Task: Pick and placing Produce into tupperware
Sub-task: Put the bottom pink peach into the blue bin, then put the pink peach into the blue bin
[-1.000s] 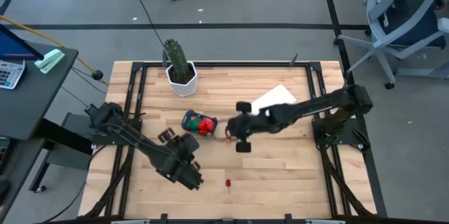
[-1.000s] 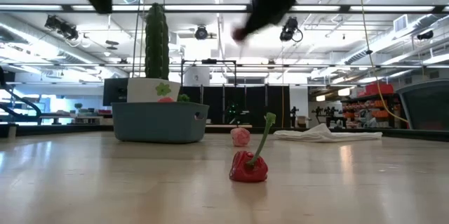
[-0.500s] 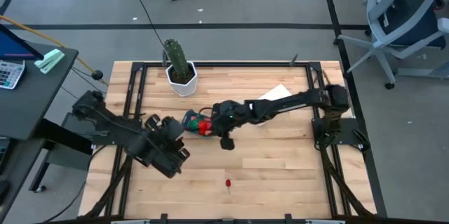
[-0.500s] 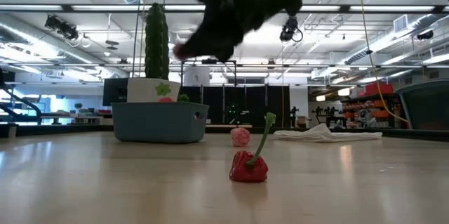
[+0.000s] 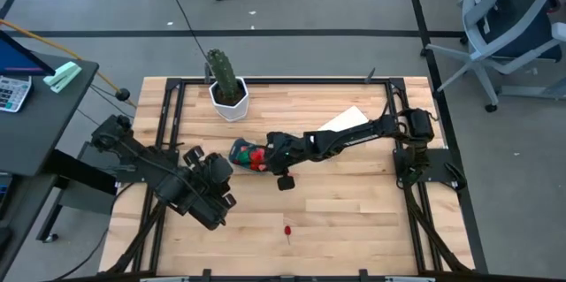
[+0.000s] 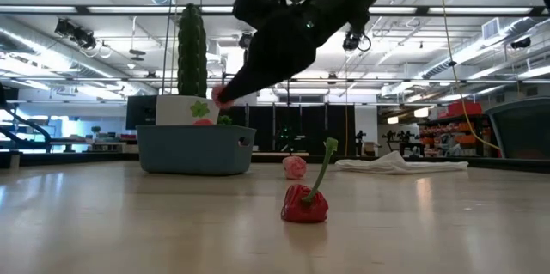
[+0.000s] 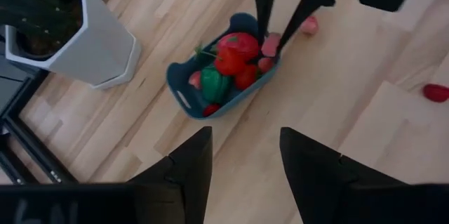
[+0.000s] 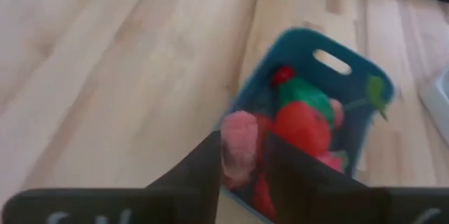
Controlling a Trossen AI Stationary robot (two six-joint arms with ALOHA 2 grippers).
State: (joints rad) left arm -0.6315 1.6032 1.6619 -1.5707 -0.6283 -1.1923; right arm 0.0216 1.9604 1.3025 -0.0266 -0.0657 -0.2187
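Note:
The teal tupperware (image 5: 240, 152) sits mid-table, holding red, pink and green toy produce (image 7: 228, 59). My right gripper (image 5: 263, 156) reaches in from the table's right and hangs above the tupperware's right end (image 7: 270, 66), opening to let go of a small pink produce piece (image 6: 222, 95). Another pink piece (image 6: 295, 167) lies on the table just right of the tupperware. A red pepper (image 5: 286, 229) with a green stem lies near the near edge. My left gripper (image 7: 242, 161) is open, hovering left of and nearer than the tupperware, touching nothing. My right gripper is letting go of the pink produce piece (image 8: 238, 155) between its two fingertips (image 7: 265, 20). The fingers slant down from the table's right. The piece is lifted clear, just above the tupperware's rim (image 6: 236, 132).
A tall green cactus in a white hexagonal pot (image 5: 227, 87) stands behind the tupperware near the far edge. A flat white item (image 5: 347, 121) lies far right under my right arm. Bare wood (image 5: 354, 202) spreads over the near right.
My right gripper has carried the pink piece toward the table's left, from beside the tupperware to over its right end, and then down toward it. My left arm has lifted its gripper higher.

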